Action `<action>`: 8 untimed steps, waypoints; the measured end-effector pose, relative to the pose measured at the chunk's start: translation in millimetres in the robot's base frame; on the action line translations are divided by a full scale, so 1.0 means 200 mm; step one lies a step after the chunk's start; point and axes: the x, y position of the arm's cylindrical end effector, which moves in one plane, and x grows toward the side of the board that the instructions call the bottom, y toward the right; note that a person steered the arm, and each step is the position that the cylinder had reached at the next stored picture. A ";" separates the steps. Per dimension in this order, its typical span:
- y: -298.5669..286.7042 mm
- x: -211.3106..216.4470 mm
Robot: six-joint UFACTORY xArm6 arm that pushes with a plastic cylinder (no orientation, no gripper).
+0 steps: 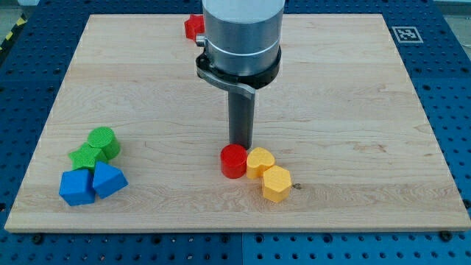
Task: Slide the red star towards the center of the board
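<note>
From the one camera view, my tip (240, 143) — a bare rod holding nothing — stands on the board (353, 110) just behind the red cylinder (234, 161), about touching it. Two yellow blocks (260, 162) (277, 183) sit at the cylinder's right. The red star (193, 27) lies at the view's top edge, partly hidden behind the arm. Green blocks (103, 142) (85, 156) and blue blocks (76, 188) (108, 179) cluster at the lower left.

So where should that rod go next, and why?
Probably up toward the view's top edge. My tip sits just behind the red cylinder, beside two yellow blocks, while the red star lies half hidden behind the arm. The tip likely must get behind the star to push it centreward.
</note>
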 end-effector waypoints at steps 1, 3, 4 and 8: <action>0.00 0.05; -0.15 -0.13; -0.30 -0.37; -0.53 -1.44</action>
